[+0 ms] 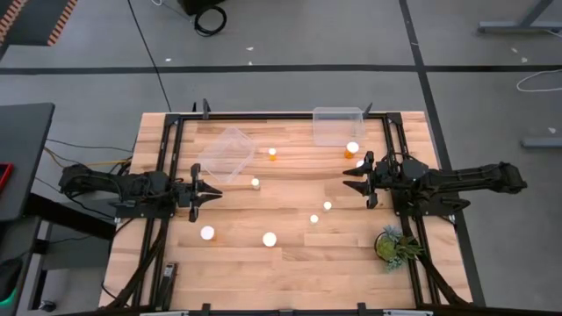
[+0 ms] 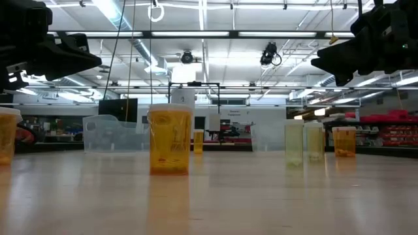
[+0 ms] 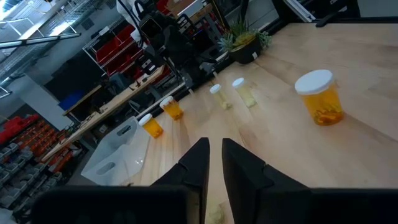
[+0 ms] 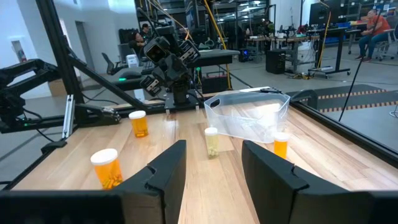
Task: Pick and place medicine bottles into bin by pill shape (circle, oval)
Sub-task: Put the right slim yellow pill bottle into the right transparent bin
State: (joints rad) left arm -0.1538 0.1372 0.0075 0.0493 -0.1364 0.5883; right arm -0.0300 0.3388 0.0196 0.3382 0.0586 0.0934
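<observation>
Eight medicine bottles [image 1: 269,239] stand upright and scattered across the wooden surface [image 1: 228,268], every one of them outside a bin: two wide-capped ones near the front, a pair of small ones [image 1: 320,211] right of centre, one [image 1: 255,183] mid-surface, one [image 1: 272,154] further back, and two [image 1: 352,149] just beside the front edge of the right bin [image 1: 338,125]. The left bin [image 1: 226,155] sits tilted at an angle, well apart from its neighbour. On the left, the left claw [image 1: 211,193] hovers above the surface, its fingers [image 3: 200,163] nearly together with only a thin gap and nothing between them. Over on the right, the right claw [image 1: 354,178] hangs partly open, released and empty, near the bottles by the right bin. A small potted plant [image 1: 392,245] sits at the right edge.
</observation>
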